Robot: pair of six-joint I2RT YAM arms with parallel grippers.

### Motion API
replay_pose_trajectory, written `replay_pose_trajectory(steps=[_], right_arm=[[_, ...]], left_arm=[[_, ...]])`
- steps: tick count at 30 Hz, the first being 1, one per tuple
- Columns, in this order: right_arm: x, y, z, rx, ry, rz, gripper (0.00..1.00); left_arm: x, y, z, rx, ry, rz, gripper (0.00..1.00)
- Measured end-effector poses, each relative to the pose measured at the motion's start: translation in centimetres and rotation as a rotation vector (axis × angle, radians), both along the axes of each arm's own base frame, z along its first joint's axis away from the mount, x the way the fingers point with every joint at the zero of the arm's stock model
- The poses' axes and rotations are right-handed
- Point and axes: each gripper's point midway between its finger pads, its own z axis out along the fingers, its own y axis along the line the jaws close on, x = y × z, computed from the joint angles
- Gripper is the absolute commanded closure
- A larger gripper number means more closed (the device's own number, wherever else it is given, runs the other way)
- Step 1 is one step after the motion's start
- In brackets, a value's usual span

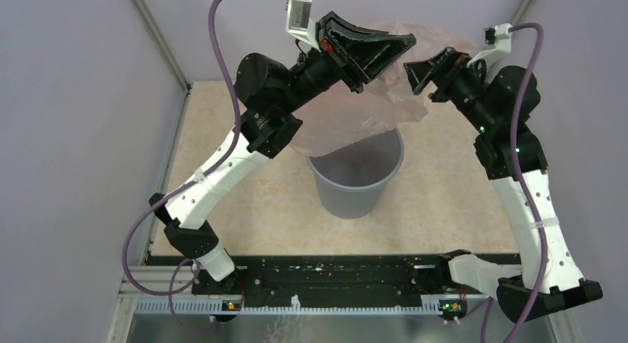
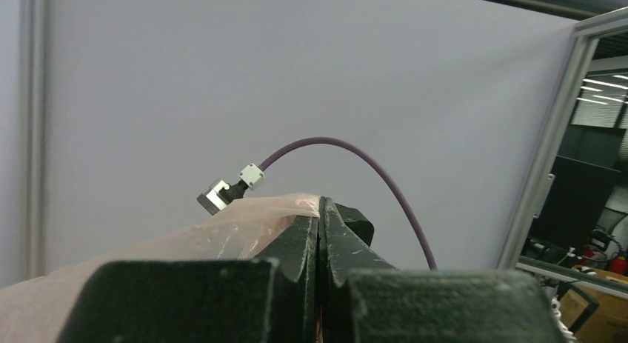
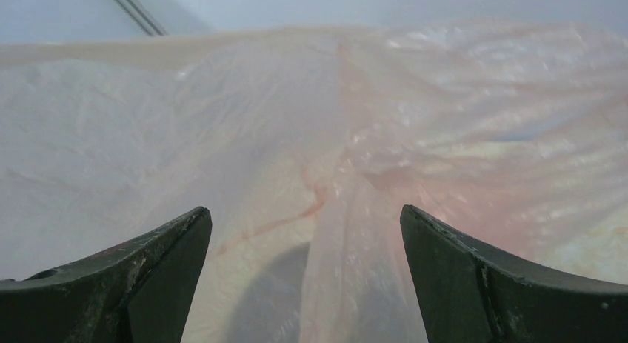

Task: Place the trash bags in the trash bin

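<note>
The grey trash bin [image 1: 354,187] stands upright mid-table. The see-through pale pink trash bag [image 1: 355,113] hangs above it, its lower edge draped over the bin's far rim. My left gripper [image 1: 406,42] is raised high behind the bin and shut on the bag's upper edge. In the left wrist view the jaws [image 2: 320,204] are pressed together with the film [image 2: 222,232] trailing off to the left. My right gripper [image 1: 423,69] is open and empty, just right of the bag and facing it. In the right wrist view [image 3: 306,213] the bag [image 3: 415,135] fills the frame, and the bin [image 3: 274,291] shows dimly through it.
Metal frame posts [image 1: 159,39] stand at the back corners against grey walls. Purple cables [image 1: 222,54] loop off both wrists. A black rail [image 1: 333,272] runs along the near edge between the arm bases. The tabletop [image 1: 244,202] is beige.
</note>
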Motion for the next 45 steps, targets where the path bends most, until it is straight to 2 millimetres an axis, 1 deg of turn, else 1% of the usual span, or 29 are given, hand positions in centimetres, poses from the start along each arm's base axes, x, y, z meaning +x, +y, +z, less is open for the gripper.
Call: replay_pose_trajectory(steps=[3, 6, 9, 13, 15, 17, 19, 21, 24, 27, 29, 31, 33, 39, 45], right_arm=[[-2.0, -0.9, 2.6, -0.012, -0.052, -0.016, 0.05], [-4.1, -1.5, 4.6, -0.023, -0.103, -0.02, 0.07], [-5.7, -2.0, 5.5, -0.044, -0.128, -0.023, 0.09], [-6.9, -2.1, 6.3, -0.075, -0.148, -0.006, 0.15], [-7.1, -1.8, 6.2, -0.085, -0.147, 0.015, 0.21], [-7.0, -1.3, 5.6, -0.1, -0.129, 0.045, 0.26], [-6.6, -0.7, 4.6, -0.117, -0.101, 0.079, 0.31], [-6.2, -0.3, 3.8, -0.128, -0.078, 0.102, 0.32], [-5.6, 0.6, 1.9, -0.142, -0.028, 0.152, 0.36], [-5.8, 1.5, 0.5, -0.149, 0.008, 0.212, 0.35], [-6.0, 1.7, -0.1, -0.152, 0.021, 0.228, 0.33], [-6.2, 1.6, -0.5, -0.16, 0.028, 0.226, 0.3], [-6.6, 1.3, -0.5, -0.168, 0.022, 0.221, 0.26], [-9.2, 0.8, 1.5, -0.18, -0.069, 0.225, 0.17], [-11.7, 1.8, 3.7, -0.18, -0.191, 0.328, 0.12]], left_arm=[[-1.5, -1.0, 0.7, -0.029, -0.009, -0.04, 1.0], [-2.2, -1.8, 0.7, -0.038, 0.005, -0.073, 1.0], [-2.1, -2.3, 0.2, -0.043, 0.032, -0.091, 1.0], [-1.6, -2.9, -0.8, -0.043, 0.078, -0.094, 1.0], [-1.4, -3.1, -1.0, -0.044, 0.091, -0.087, 1.0], [-1.2, -3.0, -1.2, -0.047, 0.106, -0.071, 1.0], [-0.7, -2.8, -2.1, -0.038, 0.134, -0.043, 1.0], [-0.3, -2.7, -3.0, -0.024, 0.153, -0.02, 1.0], [0.5, -2.6, -3.7, -0.008, 0.167, 0.002, 1.0], [1.2, -2.3, -4.2, 0.002, 0.174, 0.02, 1.0], [1.8, -2.1, -4.7, 0.01, 0.183, 0.033, 1.0], [2.3, -1.8, -5.3, 0.023, 0.2, 0.044, 1.0], [2.9, -1.6, -5.7, 0.037, 0.222, 0.056, 1.0], [4.8, -1.0, -6.9, 0.075, 0.304, 0.098, 1.0], [5.6, -1.0, -8.0, 0.105, 0.367, 0.109, 1.0]])
